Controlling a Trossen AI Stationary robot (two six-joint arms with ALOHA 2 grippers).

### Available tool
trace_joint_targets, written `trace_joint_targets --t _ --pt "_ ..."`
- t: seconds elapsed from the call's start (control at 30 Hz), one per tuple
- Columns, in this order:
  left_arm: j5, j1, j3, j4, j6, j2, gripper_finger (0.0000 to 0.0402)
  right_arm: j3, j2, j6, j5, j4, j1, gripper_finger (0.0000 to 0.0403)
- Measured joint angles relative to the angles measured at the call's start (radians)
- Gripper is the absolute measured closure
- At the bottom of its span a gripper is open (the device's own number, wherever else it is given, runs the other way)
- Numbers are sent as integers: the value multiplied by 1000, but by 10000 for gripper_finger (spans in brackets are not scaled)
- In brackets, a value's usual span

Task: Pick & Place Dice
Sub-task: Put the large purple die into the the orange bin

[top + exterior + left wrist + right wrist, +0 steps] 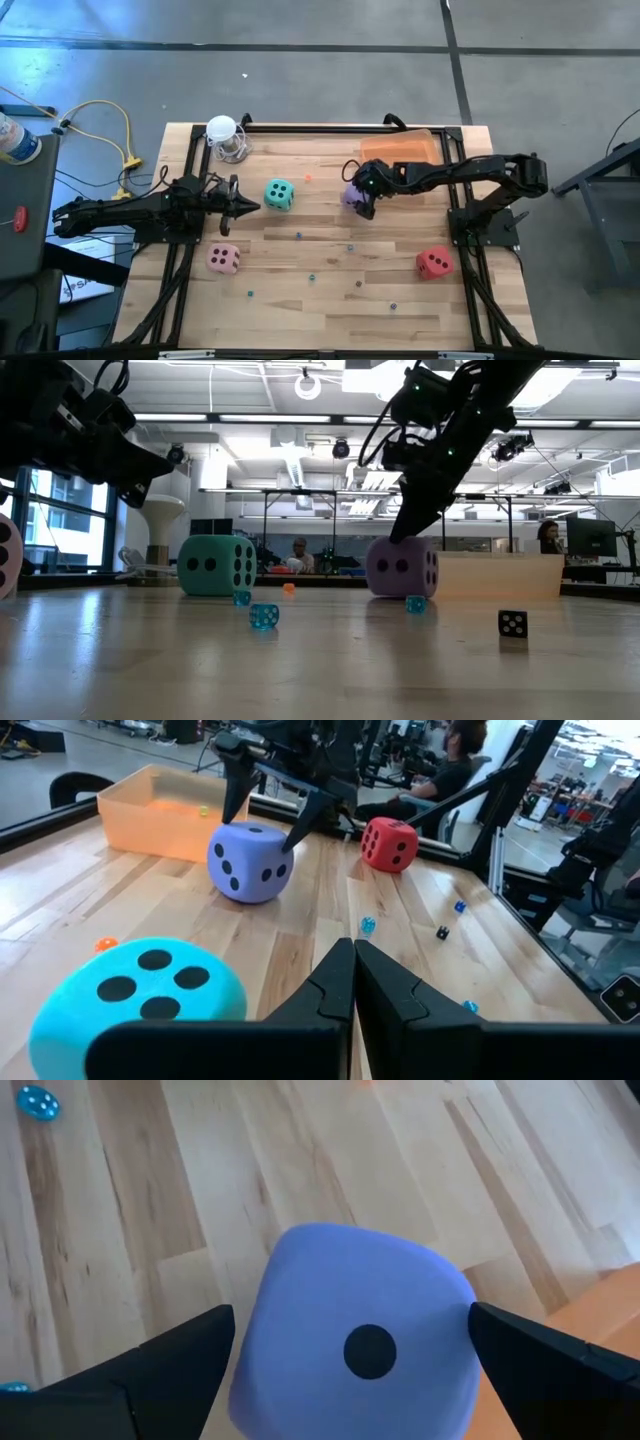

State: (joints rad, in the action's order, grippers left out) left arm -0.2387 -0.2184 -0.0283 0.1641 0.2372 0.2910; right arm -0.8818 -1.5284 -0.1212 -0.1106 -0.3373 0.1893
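Right gripper (350, 1370) stood over the purple die (355, 1335), jaws apart, die between them, unclamped. Advised: descend squarely, close on opposite faces. Left gripper (352, 982) waited, jaws together, beside the teal die (135, 995).

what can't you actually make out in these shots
- Purple die, high view: mostly covered by the right gripper.
- Whether the fingers touch the purple die: right wrist view shows them open either side, contact unclear.
- Pink die, low view: cut off by the edge.
- Orange bin contents, left wrist view: wall hides most.
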Motion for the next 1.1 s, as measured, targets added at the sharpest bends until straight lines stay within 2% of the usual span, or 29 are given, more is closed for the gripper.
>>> trace_joint_targets --t 0.73,1.1 --pt "0 0 0 -6 7 0 399 2 0 -195 0 30 -19 9" --pt "0 0 0 -7 7 0 399 2 -2 -301 -47 27 -13 9"
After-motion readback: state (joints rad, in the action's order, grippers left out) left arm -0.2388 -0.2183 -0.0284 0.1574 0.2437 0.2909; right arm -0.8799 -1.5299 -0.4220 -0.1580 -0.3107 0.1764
